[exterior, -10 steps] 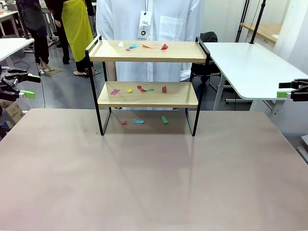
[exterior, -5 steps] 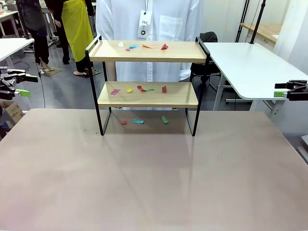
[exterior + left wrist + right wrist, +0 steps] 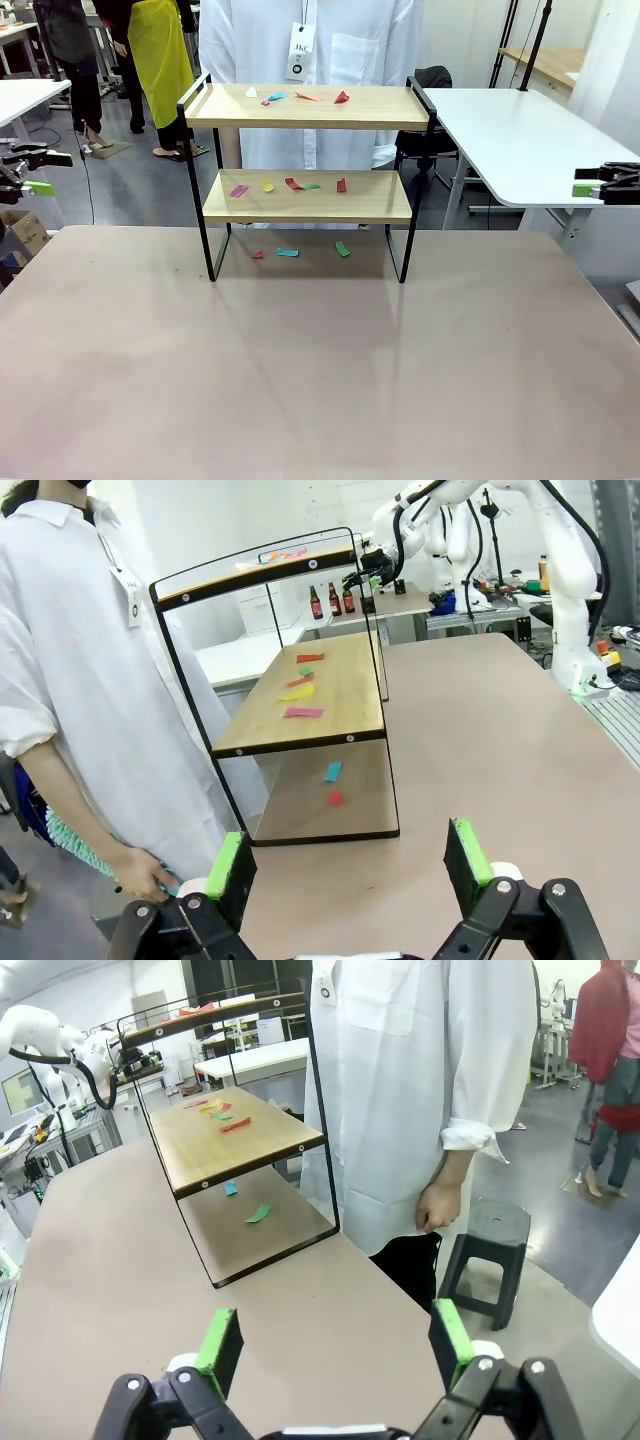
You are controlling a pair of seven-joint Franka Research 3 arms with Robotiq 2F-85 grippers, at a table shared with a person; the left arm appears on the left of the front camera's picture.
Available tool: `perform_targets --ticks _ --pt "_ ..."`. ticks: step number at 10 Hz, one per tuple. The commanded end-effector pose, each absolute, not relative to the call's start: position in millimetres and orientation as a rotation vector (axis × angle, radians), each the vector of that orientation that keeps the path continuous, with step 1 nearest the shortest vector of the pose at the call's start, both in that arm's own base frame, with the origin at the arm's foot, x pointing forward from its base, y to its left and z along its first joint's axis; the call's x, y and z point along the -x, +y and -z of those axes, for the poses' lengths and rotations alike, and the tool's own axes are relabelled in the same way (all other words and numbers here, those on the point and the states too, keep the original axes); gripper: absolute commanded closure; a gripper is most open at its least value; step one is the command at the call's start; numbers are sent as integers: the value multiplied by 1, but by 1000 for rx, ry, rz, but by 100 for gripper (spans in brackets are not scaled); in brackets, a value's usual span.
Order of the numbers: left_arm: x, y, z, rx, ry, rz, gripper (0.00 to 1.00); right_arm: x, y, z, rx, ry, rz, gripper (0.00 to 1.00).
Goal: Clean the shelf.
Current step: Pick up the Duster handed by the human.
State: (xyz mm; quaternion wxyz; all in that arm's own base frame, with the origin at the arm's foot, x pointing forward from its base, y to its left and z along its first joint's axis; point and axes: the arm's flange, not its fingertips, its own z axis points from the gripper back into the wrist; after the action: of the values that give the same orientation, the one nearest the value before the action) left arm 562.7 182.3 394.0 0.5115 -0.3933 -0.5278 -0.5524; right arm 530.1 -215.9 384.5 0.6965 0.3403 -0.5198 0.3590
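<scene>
Left gripper [image 3: 50, 173] is hovering off the left edge of the table [image 3: 320, 380], clear of its surface. Its jaws are standing wide apart and holding nothing. From the left wrist camera this gripper [image 3: 347, 865] is showing its green pads [image 3: 228, 865] spread, with only air between them. Right gripper [image 3: 592, 180] is hanging beyond the table's right edge, in front of a white side table [image 3: 510, 140]. It is likewise parted and empty, and its own camera is showing the two pads [image 3: 447, 1332] well apart.

Shelf [image 3: 370, 105] is standing upright at the far middle of the table, well apart from both grippers, with its black legs resting on the tabletop. Coloured paper scraps [image 3: 300, 97] are lying scattered along the upper board. More scraps are lying on the lower board, and a few are lying on the table directly beneath it.

Person [image 3: 310, 40] in a white coat is standing just behind the shelf, on the far side of the table. In the left wrist view one hand [image 3: 140, 872] is gripping a teal bristled duster [image 3: 75, 835], held low at the person's side. In the right wrist view the other hand [image 3: 437, 1205] is hanging loosely curled beside the coat, and a black stool [image 3: 495, 1230] is standing on the floor nearby
</scene>
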Motion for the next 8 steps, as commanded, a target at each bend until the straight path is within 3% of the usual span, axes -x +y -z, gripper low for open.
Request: perform_targets --ticks 1,8 --pt "-564 180 -400 969 -1311 1334 0 -535 -214 -386 -757 -1213 -804 0" --pt "-563 179 -395 962 -1277 1332 0 -531 -215 -385 -761 -1166 -798 0"
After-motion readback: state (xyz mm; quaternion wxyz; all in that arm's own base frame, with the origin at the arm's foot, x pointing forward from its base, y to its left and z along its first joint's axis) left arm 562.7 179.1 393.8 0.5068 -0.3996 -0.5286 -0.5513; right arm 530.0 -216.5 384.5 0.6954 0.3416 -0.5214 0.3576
